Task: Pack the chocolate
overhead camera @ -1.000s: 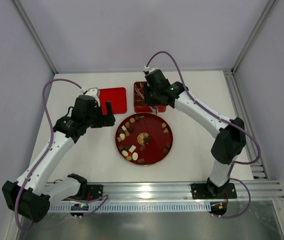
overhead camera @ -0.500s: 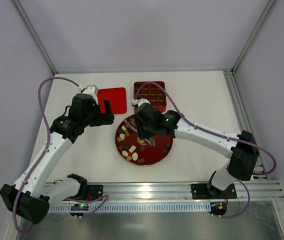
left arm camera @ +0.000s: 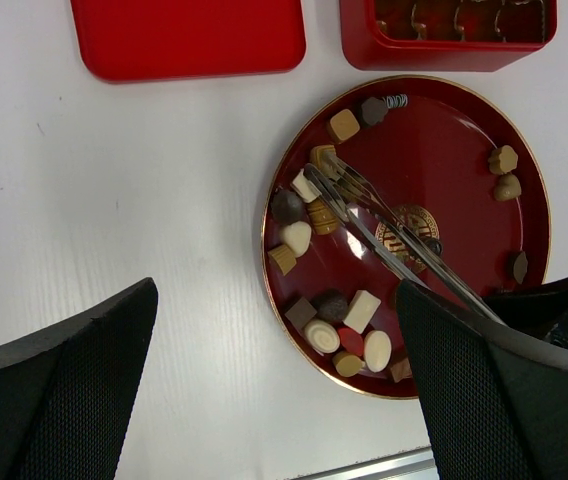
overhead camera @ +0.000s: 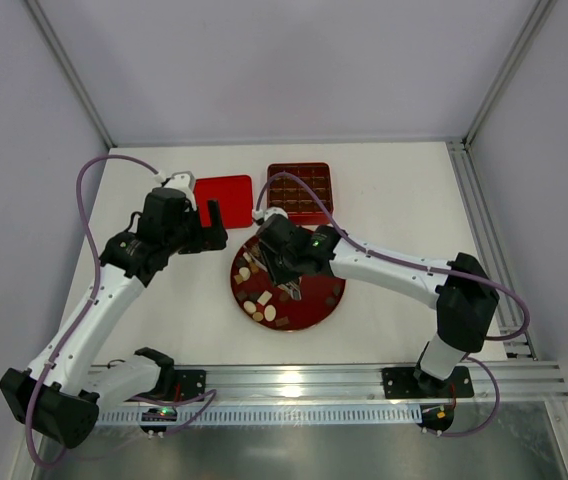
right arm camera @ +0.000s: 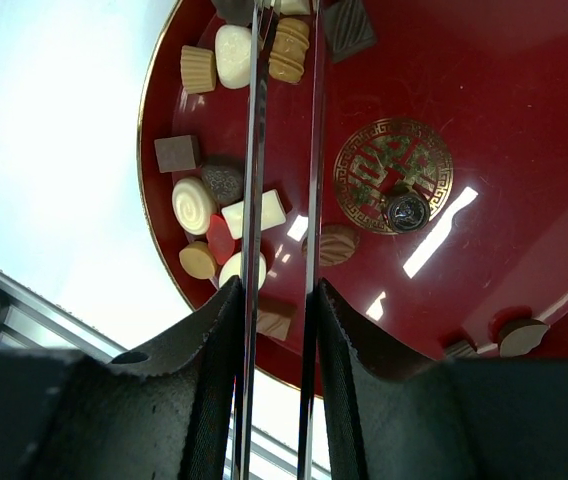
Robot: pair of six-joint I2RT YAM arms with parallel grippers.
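The chocolate [right arm camera: 196, 205] is spread as loose small pieces over a round red plate [right arm camera: 504, 90]. Most of it is gathered to the left of the right gripper [right arm camera: 276, 288], and a few pieces are set near the rim on its right. One ridged light-brown piece [right arm camera: 289, 48] is seen ahead of that gripper's fingertips, with its long axis laid nearly in line with the metal tongs [right arm camera: 255, 170] and pointing away from the gripper. It appears between the two blades near their tips, though contact cannot be judged. The tongs are clamped between the right gripper's fingers, with the blades narrowly apart and parallel. A gold emblem [right arm camera: 364, 165] is found just right of the blades, and a dark round piece [right arm camera: 405, 211] is seated on it. Beyond the tong tips, past the plate's edge, a red box [left arm camera: 444, 55] divided into square compartments is placed; its contents cannot be made out. A flat red lid [left arm camera: 189, 35] is laid beside it on the white table [left arm camera: 114, 200]. The left gripper [left arm camera: 276, 292] is spread wide, with nothing held between its fingers and the plate lying ahead of it.
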